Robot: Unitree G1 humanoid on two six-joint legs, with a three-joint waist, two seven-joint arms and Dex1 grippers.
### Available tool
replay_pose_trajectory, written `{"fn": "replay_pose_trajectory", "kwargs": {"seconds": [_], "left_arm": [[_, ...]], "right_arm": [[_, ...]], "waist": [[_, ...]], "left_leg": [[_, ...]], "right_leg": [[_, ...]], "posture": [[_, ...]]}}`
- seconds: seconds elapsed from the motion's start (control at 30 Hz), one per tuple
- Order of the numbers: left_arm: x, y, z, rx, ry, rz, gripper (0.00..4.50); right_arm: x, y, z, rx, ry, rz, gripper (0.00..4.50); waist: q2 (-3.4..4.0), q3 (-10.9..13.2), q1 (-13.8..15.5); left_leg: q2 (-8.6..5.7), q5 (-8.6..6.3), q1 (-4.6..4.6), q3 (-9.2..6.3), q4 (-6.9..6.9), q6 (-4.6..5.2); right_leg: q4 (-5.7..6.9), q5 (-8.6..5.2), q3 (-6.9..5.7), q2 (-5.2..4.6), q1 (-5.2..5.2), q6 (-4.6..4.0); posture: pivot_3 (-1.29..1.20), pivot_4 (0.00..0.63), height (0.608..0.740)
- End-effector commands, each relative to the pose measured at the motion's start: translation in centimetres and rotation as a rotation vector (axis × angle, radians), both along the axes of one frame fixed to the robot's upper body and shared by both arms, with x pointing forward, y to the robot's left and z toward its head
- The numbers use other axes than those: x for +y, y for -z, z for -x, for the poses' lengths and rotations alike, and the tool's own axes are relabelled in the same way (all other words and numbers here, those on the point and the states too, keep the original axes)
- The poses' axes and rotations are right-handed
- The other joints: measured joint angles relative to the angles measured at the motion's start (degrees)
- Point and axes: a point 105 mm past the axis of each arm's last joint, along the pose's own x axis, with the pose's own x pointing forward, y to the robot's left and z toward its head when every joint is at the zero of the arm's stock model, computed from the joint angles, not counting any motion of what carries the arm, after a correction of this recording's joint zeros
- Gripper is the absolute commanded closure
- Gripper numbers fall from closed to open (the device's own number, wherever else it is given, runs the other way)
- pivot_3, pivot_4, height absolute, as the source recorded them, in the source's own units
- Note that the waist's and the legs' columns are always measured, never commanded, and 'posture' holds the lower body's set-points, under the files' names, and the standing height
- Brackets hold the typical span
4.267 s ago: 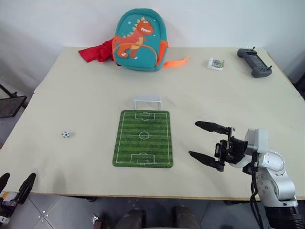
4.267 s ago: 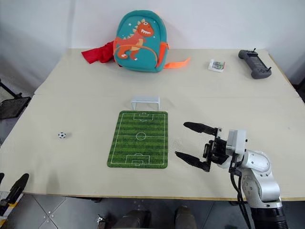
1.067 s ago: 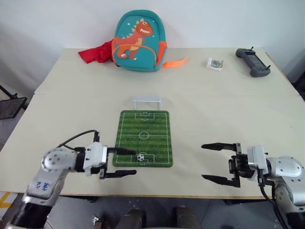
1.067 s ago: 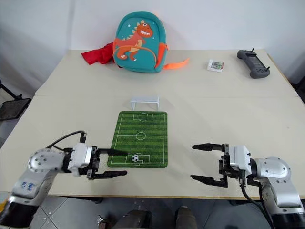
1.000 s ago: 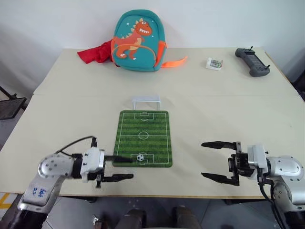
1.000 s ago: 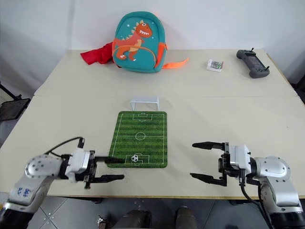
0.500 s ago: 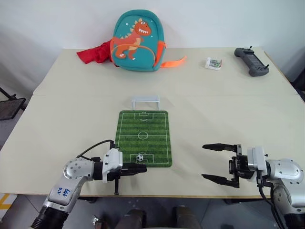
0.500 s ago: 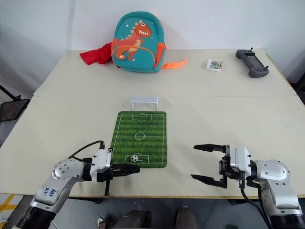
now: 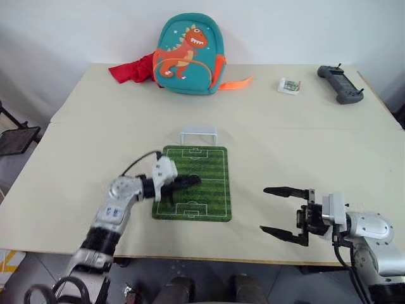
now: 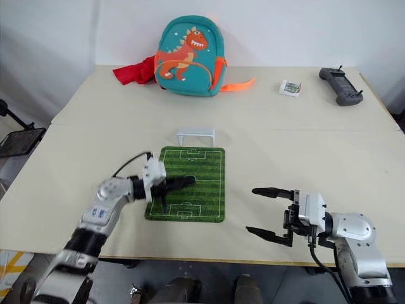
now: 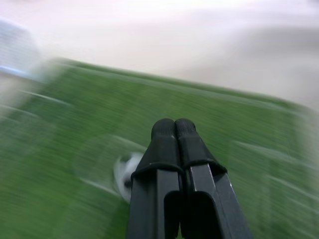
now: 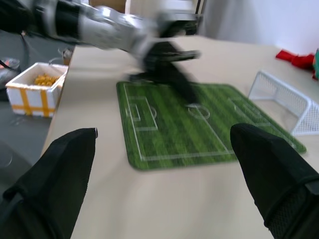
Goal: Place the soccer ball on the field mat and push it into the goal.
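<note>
- Fingers of the left gripper (image 9: 193, 181) are now pressed tight together with nothing between them. A moment ago they were already shut at the near end of the field mat (image 9: 215, 190).
- Left gripper has slid up the mat toward the middle circle.
- Soccer ball (image 11: 124, 169) sits on the green right beside the shut fingers, so the push has started.
- Goal (image 9: 199, 135) waits just past the far end of the mat. The ball is not in it yet.
- Right gripper (image 9: 281, 213) hangs wide open and empty, well off to the side.
</note>
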Motion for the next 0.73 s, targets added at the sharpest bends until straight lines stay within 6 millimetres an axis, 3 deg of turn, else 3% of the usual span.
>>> {"fn": "replay_pose_trajectory", "kwargs": {"seconds": [0.03,0.1,0.2,0.33,0.47,0.73], "left_arm": [[1.5,-1.7,-0.8,-0.062,-0.070,0.072,4.48],[2.0,-2.3,1.0,-0.058,0.023,0.116,4.48],[4.6,-2.2,2.9,-0.028,0.040,0.120,4.48],[8.6,-2.3,5.2,-0.015,-0.025,0.069,4.48],[12.9,-1.0,6.9,0.028,-0.212,-0.015,4.48],[15.6,-2.1,8.4,-0.028,-0.435,0.077,4.48]], "right_arm": [[-0.2,-1.5,-0.6,-0.036,0.098,-0.091,0.00],[-0.6,-2.3,-1.3,-0.048,0.181,-0.164,0.00],[-1.1,-3.0,-2.1,-0.060,0.269,-0.246,0.00],[-1.6,-3.4,-2.9,-0.075,0.344,-0.319,0.00],[-1.8,-3.2,-3.3,-0.078,0.368,-0.335,0.00],[-1.6,-2.7,-3.8,-0.074,0.327,-0.313,0.00]], "waist": [[-0.02,0.0,-0.8],[-0.02,0.0,-1.3],[-0.01,0.0,-2.1],[0.01,0.0,-2.1],[0.04,0.0,-1.5],[0.04,0.0,-0.5]], "left_leg": [[0.01,-0.01,0.00,0.02,-0.04,0.00],[0.04,-0.01,0.04,0.13,-0.16,0.00],[0.10,-0.01,0.05,0.15,-0.26,0.00],[0.13,-0.01,0.06,0.15,-0.23,-0.02],[0.11,-0.01,0.10,0.14,-0.18,-0.01],[0.12,-0.02,0.12,0.18,-0.19,-0.01]], "right_leg": [[0.00,0.00,0.00,0.00,-0.04,0.00],[0.04,0.00,0.01,-0.02,-0.12,0.00],[0.16,0.00,-0.01,-0.02,-0.19,0.00],[0.09,0.03,0.01,0.00,-0.20,-0.05],[0.04,0.05,0.02,0.00,-0.09,-0.08],[0.02,0.06,0.04,0.00,-0.08,-0.09]], "posture": [[0.00,0.150,0.740],[0.00,0.150,0.740],[0.00,0.150,0.740],[0.00,0.150,0.740],[0.00,0.150,0.740],[0.00,0.150,0.740]]}}
